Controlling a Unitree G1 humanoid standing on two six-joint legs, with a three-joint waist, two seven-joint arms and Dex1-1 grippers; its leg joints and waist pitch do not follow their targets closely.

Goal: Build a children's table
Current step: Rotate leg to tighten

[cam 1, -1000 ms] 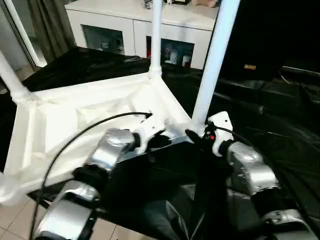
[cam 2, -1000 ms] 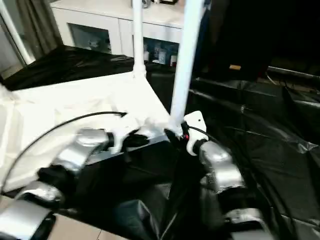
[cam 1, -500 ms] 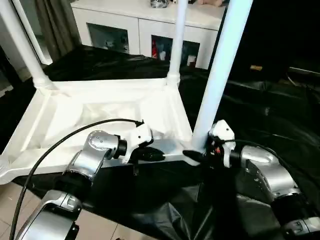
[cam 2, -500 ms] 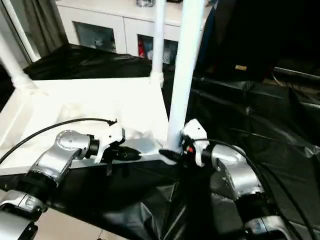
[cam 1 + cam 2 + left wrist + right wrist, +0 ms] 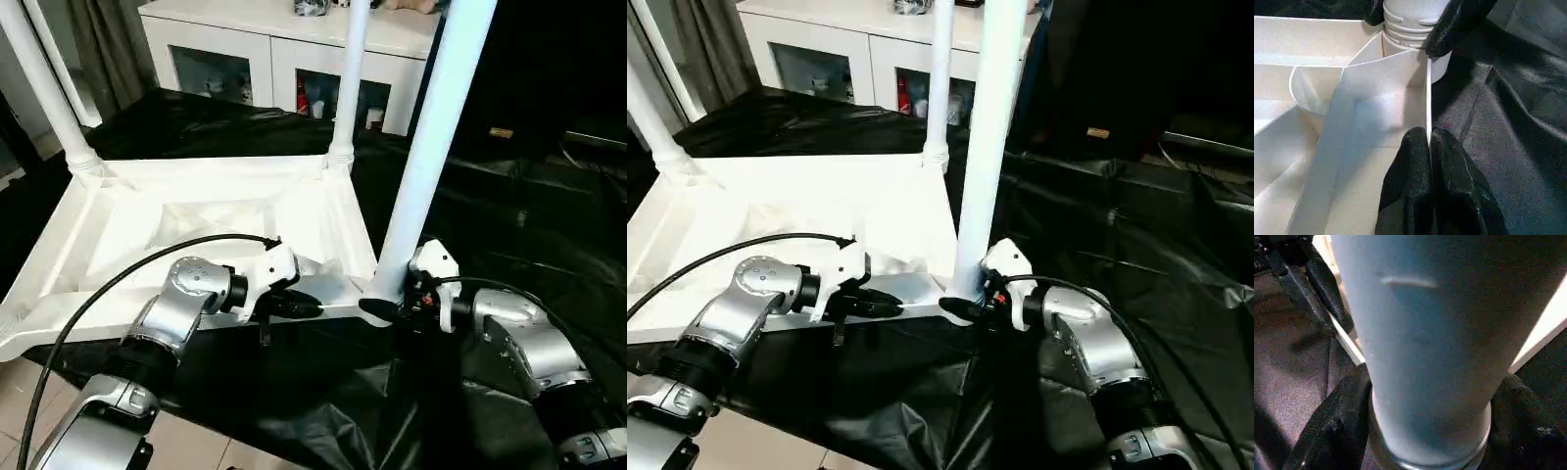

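Overall, the white plastic square tabletop (image 5: 196, 220) lies upside down on black plastic sheeting (image 5: 529, 196), ribbed underside up; against the picture a second ago it sits squarer and lower in the head views, with the cabinet behind barely shifted, so most of that is the tabletop being turned. Three long white cylindrical legs stand in corner sockets: the near-right leg (image 5: 426, 147), the far-right leg (image 5: 348, 83) and the far-left leg (image 5: 44, 88). The near-left corner socket (image 5: 8, 323) has a leg too, its base just at the picture's left edge, so all four are in. Behind stands a white glass-doored cabinet (image 5: 255, 59). The right gripper (image 5: 377, 304) sits at the base of the near-right leg, black fingers (image 5: 1332, 426) on both sides of it where it enters the socket; the jaws have narrowed over the last second, so it reads as grasping the leg, though firm contact cannot be confirmed. The left gripper (image 5: 1429, 142) is clenched on the thin near rim (image 5: 1428, 98) of the tabletop, just beside that same corner, steadying it. Judgement: this leg is being seated or tightened, the tabletop braced meanwhile; the task looks nearly done. A black cable (image 5: 127, 269) loops over the left forearm.
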